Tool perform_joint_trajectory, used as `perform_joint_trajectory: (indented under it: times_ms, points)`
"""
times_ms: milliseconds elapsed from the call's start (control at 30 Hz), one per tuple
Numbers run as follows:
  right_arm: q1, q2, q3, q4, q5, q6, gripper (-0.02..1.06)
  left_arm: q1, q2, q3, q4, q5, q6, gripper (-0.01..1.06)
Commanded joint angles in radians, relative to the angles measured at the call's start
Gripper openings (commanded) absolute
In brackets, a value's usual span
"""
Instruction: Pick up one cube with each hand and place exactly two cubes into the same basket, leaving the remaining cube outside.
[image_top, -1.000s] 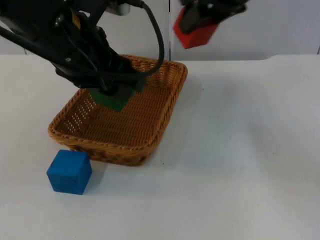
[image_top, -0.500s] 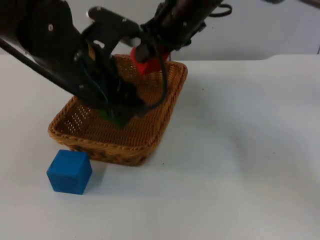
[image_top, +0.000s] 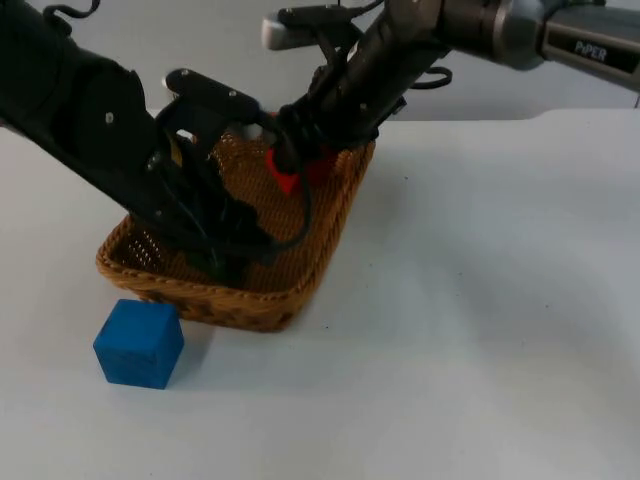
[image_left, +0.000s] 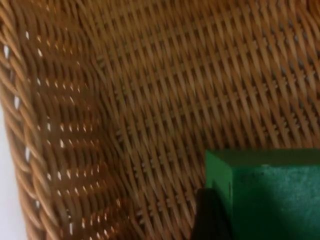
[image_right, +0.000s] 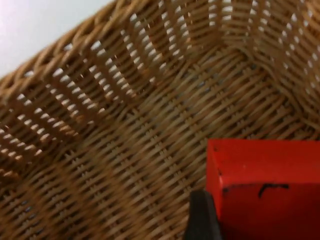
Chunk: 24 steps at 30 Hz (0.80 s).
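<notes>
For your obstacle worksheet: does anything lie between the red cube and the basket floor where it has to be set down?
Nothing visible does. The right gripper holds the red cube inside the basket, bare weave below it. The left gripper holds the green cube at the basket's other end. The blue cube sits outside.

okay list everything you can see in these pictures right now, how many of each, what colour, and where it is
Basket: one, brown wicker, on the table left of centre, near the back.
Green cube: one, green, over the basket's woven floor, in the left tool.
Red cube: one, red, inside the basket at its far end, in the right tool.
Blue cube: one, blue, on the table outside the basket, by its front left corner.
Table: one, white, under everything.
Partition wall: one, grey, behind the table.
Left tool: one, black, low inside the basket near its front, shut on the green cube.
Right tool: one, black, at the basket's far end, shut on the red cube.
</notes>
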<state>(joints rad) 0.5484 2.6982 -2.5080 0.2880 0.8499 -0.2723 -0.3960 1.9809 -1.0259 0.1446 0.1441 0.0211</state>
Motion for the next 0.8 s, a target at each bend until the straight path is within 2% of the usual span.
perform_joint_trajectory:
  times_ms: [0,100,133,233,300,333,367,400,500,533,600,633,667,700,767]
  points:
    - [0.007,0.0,-0.009,0.01,-0.009,-0.008,0.01,0.002,0.004,0.004,-0.002,-0.018,-0.002,0.0]
    - [0.007,0.0,-0.009,0.011,-0.009,-0.008,0.15,0.002,0.006,0.004,-0.007,-0.018,-0.004,0.0]
    - [0.007,0.0,-0.009,0.011,-0.009,-0.008,0.15,0.002,0.006,0.004,-0.007,-0.018,-0.004,0.0]
    - [0.007,-0.002,-0.009,0.011,-0.012,-0.008,0.42,0.002,0.006,0.004,-0.011,-0.018,-0.004,0.01]
    - [0.007,-0.004,-0.009,0.011,-0.01,-0.008,0.6,0.002,0.006,0.004,-0.013,-0.018,-0.004,0.1]
    - [0.007,-0.004,-0.009,0.011,-0.01,-0.008,0.6,0.002,0.006,0.004,-0.013,-0.018,-0.004,0.1]
    - [0.007,-0.004,-0.009,0.011,-0.01,-0.008,0.69,0.002,0.006,0.004,-0.013,-0.018,-0.004,0.16]
    - [0.007,-0.006,-0.009,0.011,-0.01,-0.008,0.73,0.002,0.004,0.004,-0.013,-0.018,-0.004,0.24]
    - [0.007,-0.013,-0.009,0.011,-0.003,-0.008,0.77,0.002,0.002,0.004,-0.013,-0.015,-0.004,0.53]
    - [0.007,-0.013,-0.009,0.011,-0.003,-0.008,0.77,0.002,0.002,0.004,-0.013,-0.015,-0.004,0.53]
    - [0.007,-0.026,-0.009,0.009,0.005,-0.008,0.77,0.002,0.001,0.002,-0.013,0.007,-0.004,0.73]
    - [0.007,-0.038,-0.009,0.007,0.01,-0.008,0.77,0.002,-0.002,0.002,-0.013,0.011,-0.004,0.79]
    - [0.007,-0.046,-0.009,0.003,0.013,-0.008,0.77,0.002,-0.006,0.002,-0.013,0.024,-0.004,0.85]
    - [0.007,-0.046,-0.009,0.003,0.013,-0.008,0.77,0.002,-0.006,0.002,-0.013,0.024,-0.004,0.85]
    - [0.004,-0.073,-0.009,0.003,0.018,-0.008,0.77,0.002,-0.02,0.002,-0.013,0.035,-0.004,0.92]
